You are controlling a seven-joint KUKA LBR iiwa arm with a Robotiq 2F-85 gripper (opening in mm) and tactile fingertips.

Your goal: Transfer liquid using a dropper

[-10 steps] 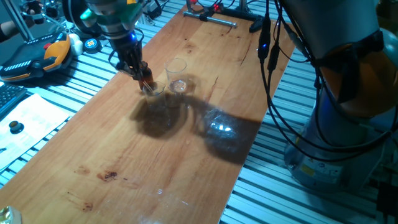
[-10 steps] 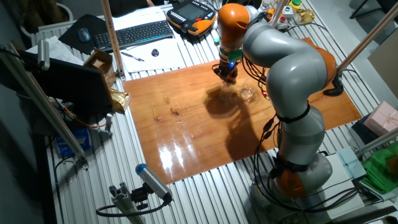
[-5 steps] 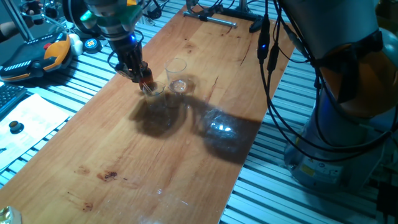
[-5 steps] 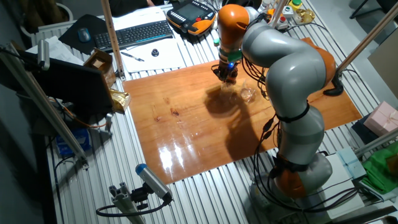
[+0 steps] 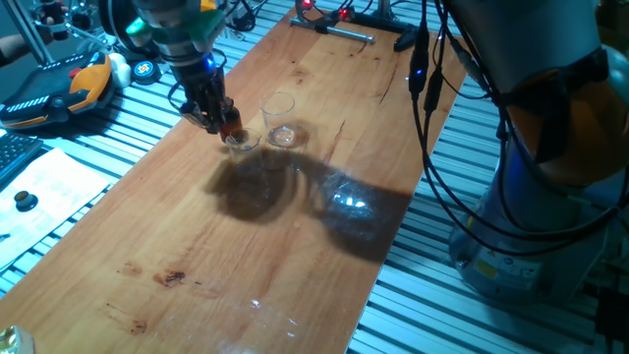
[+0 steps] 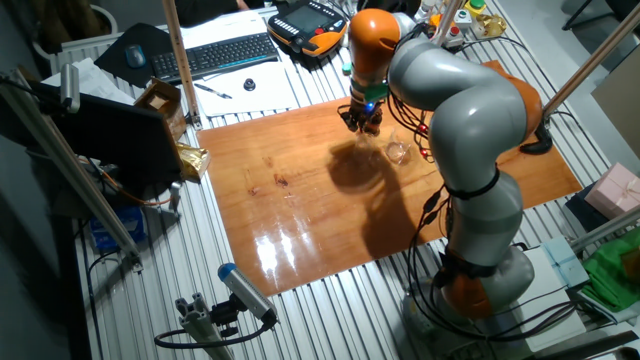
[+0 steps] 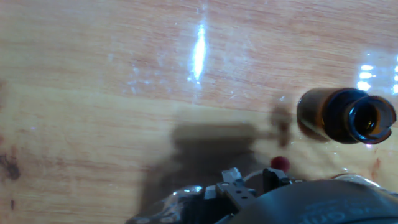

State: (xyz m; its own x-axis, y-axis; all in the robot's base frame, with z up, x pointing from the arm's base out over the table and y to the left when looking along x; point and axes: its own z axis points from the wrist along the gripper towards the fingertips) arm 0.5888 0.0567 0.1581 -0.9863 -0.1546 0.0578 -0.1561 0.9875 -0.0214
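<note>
My gripper point(image 5: 224, 120) hangs low over the far left part of the wooden board, opening at the dropper. The dropper's small red bulb point(image 7: 280, 163) shows just past my fingers point(image 7: 231, 180) in the hand view, and as a reddish spot point(image 5: 234, 129) at the fingertips in one fixed view. Its thin tube is too small to make out. A small amber bottle point(image 7: 345, 116) stands open-mouthed just right of the bulb. A clear glass cup point(image 5: 279, 116) stands right of the gripper. In the other fixed view the gripper point(image 6: 363, 121) is left of this cup point(image 6: 398, 150).
The wooden board point(image 5: 295, 226) lies on a slatted metal table. An orange teach pendant point(image 5: 59, 90) lies off the board to the left. Cables and the arm's base point(image 5: 531, 197) are at the right. A keyboard point(image 6: 225, 55) lies behind the board.
The gripper at the dropper has partly opened and moved slightly sideways over the small vessel under it. Nothing else has moved.
</note>
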